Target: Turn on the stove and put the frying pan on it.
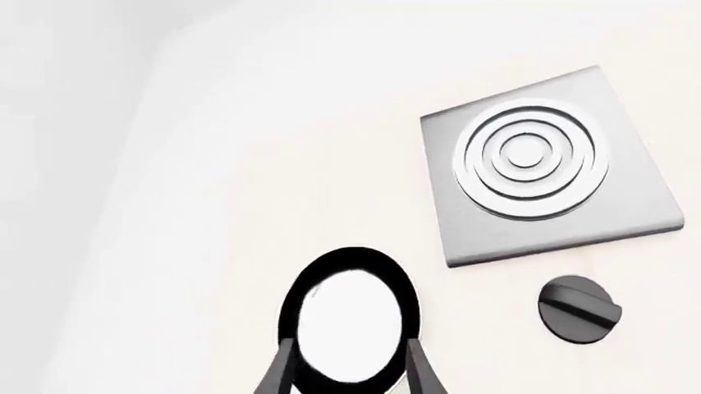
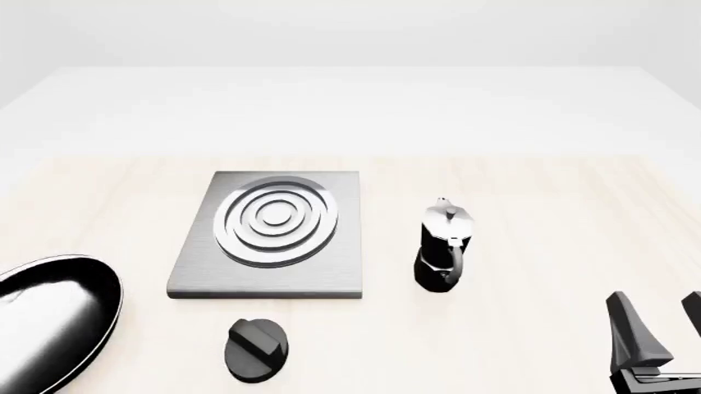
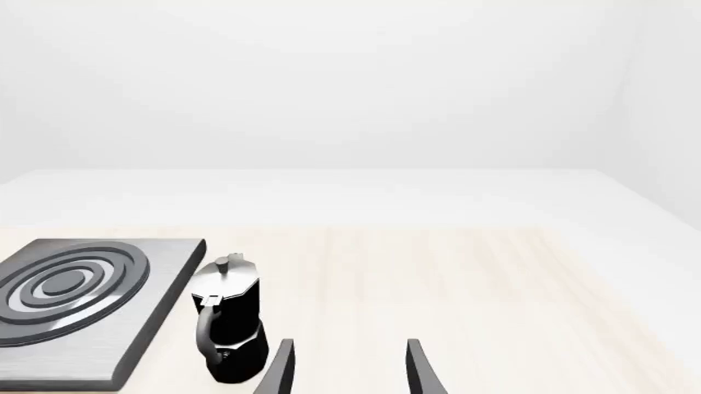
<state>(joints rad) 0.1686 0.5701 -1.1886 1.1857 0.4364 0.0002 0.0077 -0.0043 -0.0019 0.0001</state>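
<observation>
Charcoal right gripper (image 2: 661, 328) wide open, empty, left gripper (image 1: 348, 369) open too

Simulated kitchen tabletop: stove (image 2: 274, 238), moka pot (image 2: 444, 246), pale wood table (image 2: 526, 205), blank white surroundings

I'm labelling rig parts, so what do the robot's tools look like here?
The right tool has two dark charcoal, matte fingers, flat blades tapering to points, on a black base. The left tool shows the same dark charcoal tapered fingers. No cables or markings are visible; the arms are out of frame.
</observation>
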